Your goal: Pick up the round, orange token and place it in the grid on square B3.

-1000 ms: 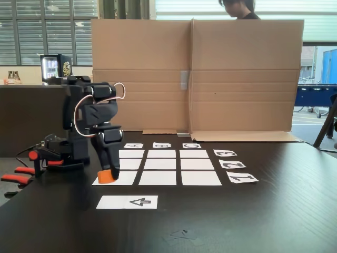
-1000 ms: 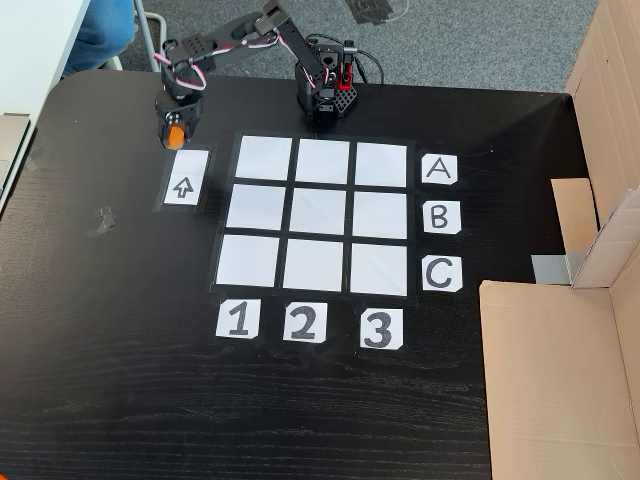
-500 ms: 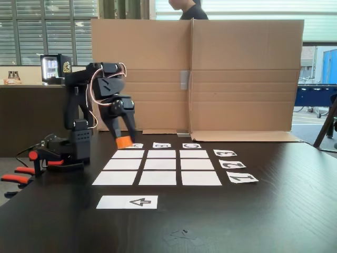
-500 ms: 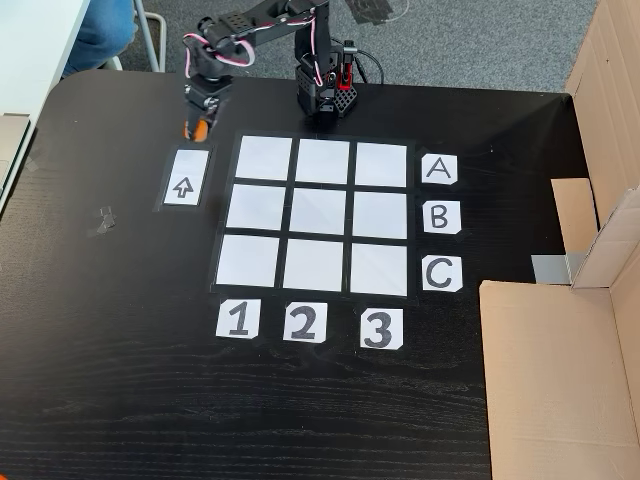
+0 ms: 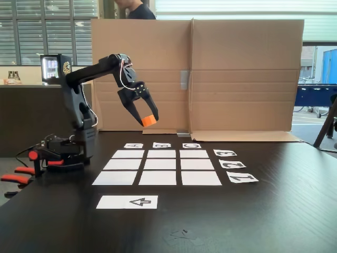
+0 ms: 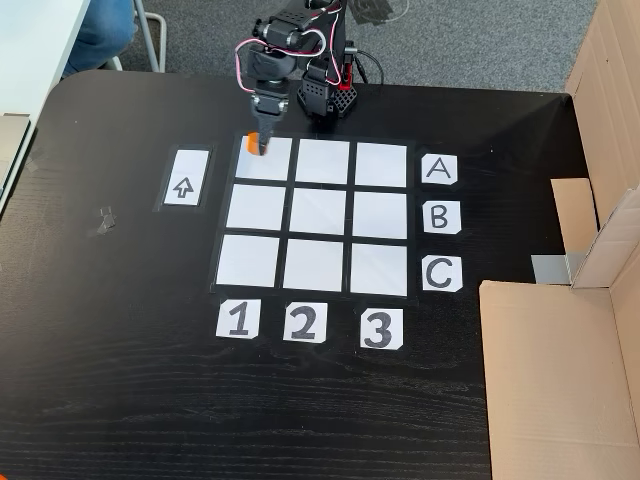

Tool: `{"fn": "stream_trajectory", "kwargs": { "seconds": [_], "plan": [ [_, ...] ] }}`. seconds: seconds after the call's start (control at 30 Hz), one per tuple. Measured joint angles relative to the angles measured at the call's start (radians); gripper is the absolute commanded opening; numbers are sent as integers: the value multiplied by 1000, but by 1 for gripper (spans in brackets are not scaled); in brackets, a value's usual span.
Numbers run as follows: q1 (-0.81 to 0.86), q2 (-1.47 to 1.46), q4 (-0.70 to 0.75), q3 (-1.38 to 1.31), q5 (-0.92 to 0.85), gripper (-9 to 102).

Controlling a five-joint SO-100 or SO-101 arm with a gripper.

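Black wood-grain bench point(image 6: 120, 380) carries everything, with a folded cardboard screen point(image 5: 237, 74) standing along its far edge in the side-on fixed view, probably to give the cameras a plain backdrop. Next in size, the grid point(image 6: 322, 216) of nine white rectangles lies flat in the middle, with label cards A, B, C down its right side and 1, 2, 3 below it in the top-down fixed view. Square B3 point(image 6: 380, 215), in line with B and 3, is bare. A white strip with a black arrow point(image 6: 186, 178) lies just left of the grid, likely marking the start spot.

From its base by the bench edge the arm point(image 5: 87, 79) reaches up and out, keeping its load high, I judge, so it clears the paper in transit. Its end effector point(image 5: 146, 117) is clamped on the token point(image 5: 149, 120).

The side-on view shows the token held well above the bench; the top-down view cannot show height, but places the token point(image 6: 255, 143) over the grid's upper-left square, well apart from B3.
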Motion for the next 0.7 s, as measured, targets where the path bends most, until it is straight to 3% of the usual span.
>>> {"fn": "stream_trajectory", "kwargs": {
  "seconds": [0.43, 0.7],
  "plan": [
    [-535, -3, -12, 17, 195, -1],
    [-612, -268, -61, -40, 291, -1]
  ]
}}
